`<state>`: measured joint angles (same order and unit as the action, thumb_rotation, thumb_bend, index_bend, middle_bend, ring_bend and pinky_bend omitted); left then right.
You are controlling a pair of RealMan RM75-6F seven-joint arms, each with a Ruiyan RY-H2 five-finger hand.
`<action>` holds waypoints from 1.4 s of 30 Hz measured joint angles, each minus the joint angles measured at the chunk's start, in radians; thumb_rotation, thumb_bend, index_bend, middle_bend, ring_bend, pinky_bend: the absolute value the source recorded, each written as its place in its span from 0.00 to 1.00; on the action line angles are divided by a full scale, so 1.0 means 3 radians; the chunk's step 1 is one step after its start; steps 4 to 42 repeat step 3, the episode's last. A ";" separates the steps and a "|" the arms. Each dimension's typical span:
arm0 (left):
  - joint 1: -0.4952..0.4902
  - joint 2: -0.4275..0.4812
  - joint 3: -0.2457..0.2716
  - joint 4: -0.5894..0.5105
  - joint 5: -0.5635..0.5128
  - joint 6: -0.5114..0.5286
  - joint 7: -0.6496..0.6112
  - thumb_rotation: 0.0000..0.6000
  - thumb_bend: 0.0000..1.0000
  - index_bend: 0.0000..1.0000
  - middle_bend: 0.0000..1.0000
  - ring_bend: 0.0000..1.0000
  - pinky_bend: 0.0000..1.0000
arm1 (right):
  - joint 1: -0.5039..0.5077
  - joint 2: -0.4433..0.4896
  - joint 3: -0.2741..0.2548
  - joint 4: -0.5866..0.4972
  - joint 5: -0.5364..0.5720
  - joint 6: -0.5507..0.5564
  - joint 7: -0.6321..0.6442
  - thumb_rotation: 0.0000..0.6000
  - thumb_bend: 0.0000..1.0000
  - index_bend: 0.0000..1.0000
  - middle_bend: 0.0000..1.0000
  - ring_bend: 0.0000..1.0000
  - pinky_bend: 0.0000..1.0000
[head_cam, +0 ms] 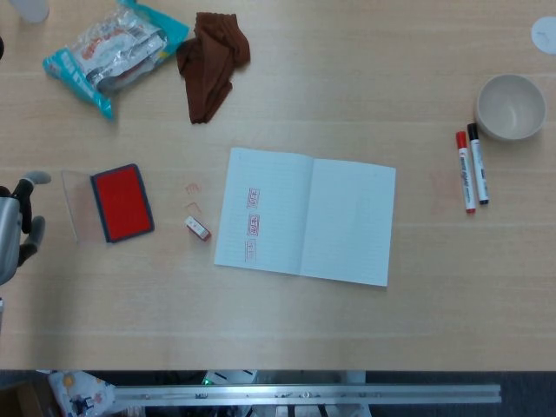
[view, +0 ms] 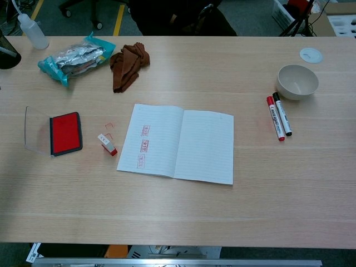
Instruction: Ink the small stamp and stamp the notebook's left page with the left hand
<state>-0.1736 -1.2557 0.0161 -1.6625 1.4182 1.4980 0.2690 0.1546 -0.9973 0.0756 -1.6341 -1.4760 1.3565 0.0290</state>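
The small stamp (head_cam: 198,228) (view: 107,144) lies on its side on the table, between the red ink pad (head_cam: 122,201) (view: 65,132) and the open notebook (head_cam: 304,215) (view: 176,142). Three red stamp marks (head_cam: 253,225) run down the notebook's left page. The ink pad is open, its clear lid (view: 34,130) folded out to the left. My left hand (head_cam: 15,234) shows only at the far left edge of the head view, well left of the pad, holding nothing, with its fingers apart. The right hand is not visible.
A brown cloth (head_cam: 213,61) and a teal snack bag (head_cam: 113,48) lie at the back left. At the right are a white bowl (head_cam: 512,106), a red marker (head_cam: 465,171) and a black marker (head_cam: 477,162). A squeeze bottle (view: 31,31) stands at the far left corner.
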 measured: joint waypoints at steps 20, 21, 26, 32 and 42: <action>0.0015 0.0006 -0.0010 -0.0006 0.0012 -0.0004 -0.0002 1.00 0.34 0.31 0.63 0.57 0.88 | 0.0004 -0.0006 -0.0005 -0.0002 -0.0014 0.0007 -0.0006 1.00 0.23 0.34 0.46 0.44 0.49; 0.0015 0.0006 -0.0010 -0.0006 0.0012 -0.0004 -0.0002 1.00 0.34 0.31 0.63 0.57 0.88 | 0.0004 -0.0006 -0.0005 -0.0002 -0.0014 0.0007 -0.0006 1.00 0.23 0.34 0.46 0.44 0.49; 0.0015 0.0006 -0.0010 -0.0006 0.0012 -0.0004 -0.0002 1.00 0.34 0.31 0.63 0.57 0.88 | 0.0004 -0.0006 -0.0005 -0.0002 -0.0014 0.0007 -0.0006 1.00 0.23 0.34 0.46 0.44 0.49; 0.0015 0.0006 -0.0010 -0.0006 0.0012 -0.0004 -0.0002 1.00 0.34 0.31 0.63 0.57 0.88 | 0.0004 -0.0006 -0.0005 -0.0002 -0.0014 0.0007 -0.0006 1.00 0.23 0.34 0.46 0.44 0.49; 0.0015 0.0006 -0.0010 -0.0006 0.0012 -0.0004 -0.0002 1.00 0.34 0.31 0.63 0.57 0.88 | 0.0004 -0.0006 -0.0005 -0.0002 -0.0014 0.0007 -0.0006 1.00 0.23 0.34 0.46 0.44 0.49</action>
